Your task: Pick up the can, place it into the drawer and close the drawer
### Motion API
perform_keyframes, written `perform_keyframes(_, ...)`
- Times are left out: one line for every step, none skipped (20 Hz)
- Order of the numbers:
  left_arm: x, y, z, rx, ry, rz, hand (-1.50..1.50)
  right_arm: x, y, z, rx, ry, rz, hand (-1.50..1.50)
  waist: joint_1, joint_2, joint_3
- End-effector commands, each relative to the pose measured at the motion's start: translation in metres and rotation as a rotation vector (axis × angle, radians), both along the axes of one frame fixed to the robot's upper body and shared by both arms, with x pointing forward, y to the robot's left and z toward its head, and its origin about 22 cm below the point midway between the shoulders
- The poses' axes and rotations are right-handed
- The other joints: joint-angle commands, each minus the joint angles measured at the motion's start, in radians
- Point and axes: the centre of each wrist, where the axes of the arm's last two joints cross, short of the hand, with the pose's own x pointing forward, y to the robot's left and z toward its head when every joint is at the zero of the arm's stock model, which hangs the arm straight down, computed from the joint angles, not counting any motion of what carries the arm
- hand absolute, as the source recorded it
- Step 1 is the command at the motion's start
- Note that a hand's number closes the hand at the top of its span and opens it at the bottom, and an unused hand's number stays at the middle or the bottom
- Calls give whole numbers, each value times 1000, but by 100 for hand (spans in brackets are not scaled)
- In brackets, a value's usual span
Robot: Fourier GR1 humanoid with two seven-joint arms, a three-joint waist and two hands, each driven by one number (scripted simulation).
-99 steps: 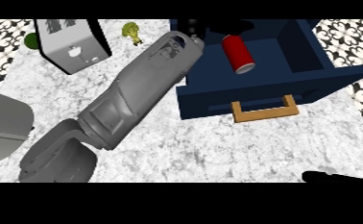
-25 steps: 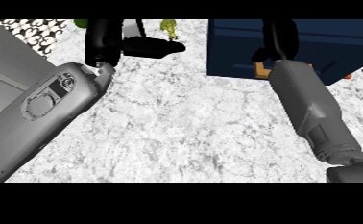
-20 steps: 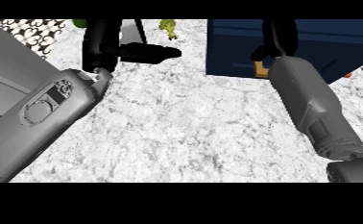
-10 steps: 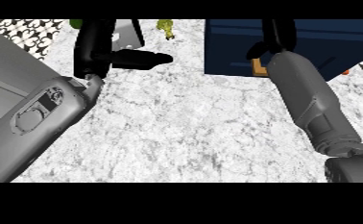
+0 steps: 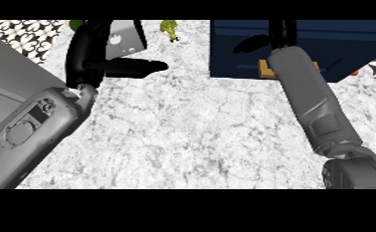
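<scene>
Two forearms are seen over the marbled counter (image 5: 191, 131), the largest thing in view. The dark blue drawer (image 5: 323, 47) lies at one o'clock, its front and wooden handle (image 5: 266, 68) partly hidden by the right forearm. The right hand (image 5: 277, 33) is pressed against the drawer front; whether its fingers are curled cannot be told. The left hand (image 5: 99, 64) at ten o'clock is held relaxed, grasping nothing, thumb pointing to three o'clock. No can is visible; it is judged to be inside the drawer. A skewed push could jam the drawer or leave it ajar. Compared with half a second ago, the drawer front is set slightly further toward twelve o'clock, and the left hand slightly lower.
</scene>
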Motion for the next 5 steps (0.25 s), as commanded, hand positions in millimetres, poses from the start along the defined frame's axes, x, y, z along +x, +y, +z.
perform_keyframes(-6, 12, -1, 5, 10, 7, -150, 4, 24, 15, 254, -36, 33, -150, 9, -13, -4)
perform_keyframes(-8, 10, -1, -4, -10, 12, -150, 8, 7, 26, 258, -42, 60, -150, -5, -16, -5)
perform_keyframes(-4, 17, 5, -7, 12, 18, -150, 4, 34, 14, 276, -37, 39, -150, -3, -14, -5)
perform_keyframes(-4, 3, 5, -16, -8, 18, -150, 8, 25, 26, 263, -30, 54, -150, -6, -11, -5)
perform_keyframes(-12, 14, -9, 9, -4, -5, -150, 6, 25, 17, 280, -51, 39, -150, 6, -8, -6)
